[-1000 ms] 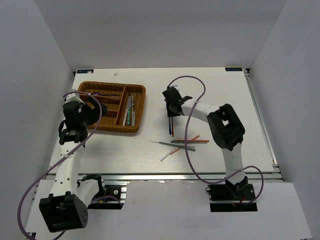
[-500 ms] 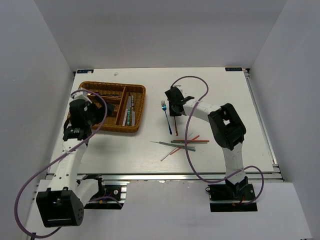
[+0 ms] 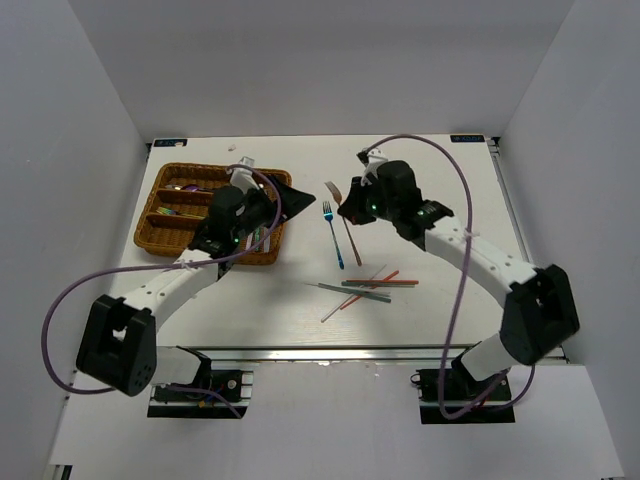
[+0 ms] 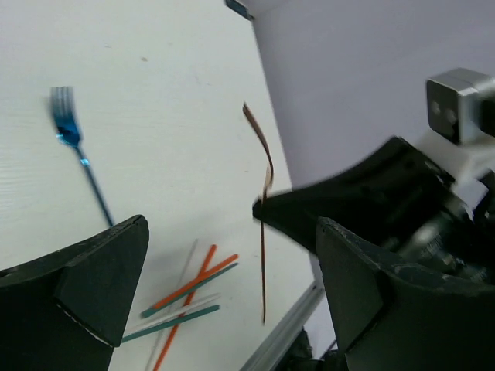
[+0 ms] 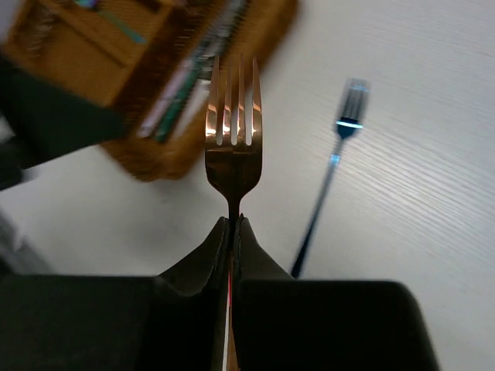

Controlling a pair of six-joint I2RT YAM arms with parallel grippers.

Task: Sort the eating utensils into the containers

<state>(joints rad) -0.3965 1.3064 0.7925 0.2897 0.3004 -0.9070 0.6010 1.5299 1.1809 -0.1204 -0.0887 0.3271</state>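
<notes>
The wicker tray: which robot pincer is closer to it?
Left. The left pincer hovers open right at the wicker tray's right rim. The right pincer is farther right, past the blue fork, shut on a copper fork.

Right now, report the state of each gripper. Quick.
Left gripper: open, holding nothing.
Right gripper: shut on the slim copper-coloured metal fork.

The copper fork (image 5: 232,147) is polished metal, glossy with bright glints; the blue fork (image 5: 331,168) shines likewise. The wicker tray (image 3: 165,248) is rough brown weave. The white surface (image 5: 418,209) looks matt, faintly grained. On the right gripper (image 5: 232,222) the jaws are matt black.
</notes>
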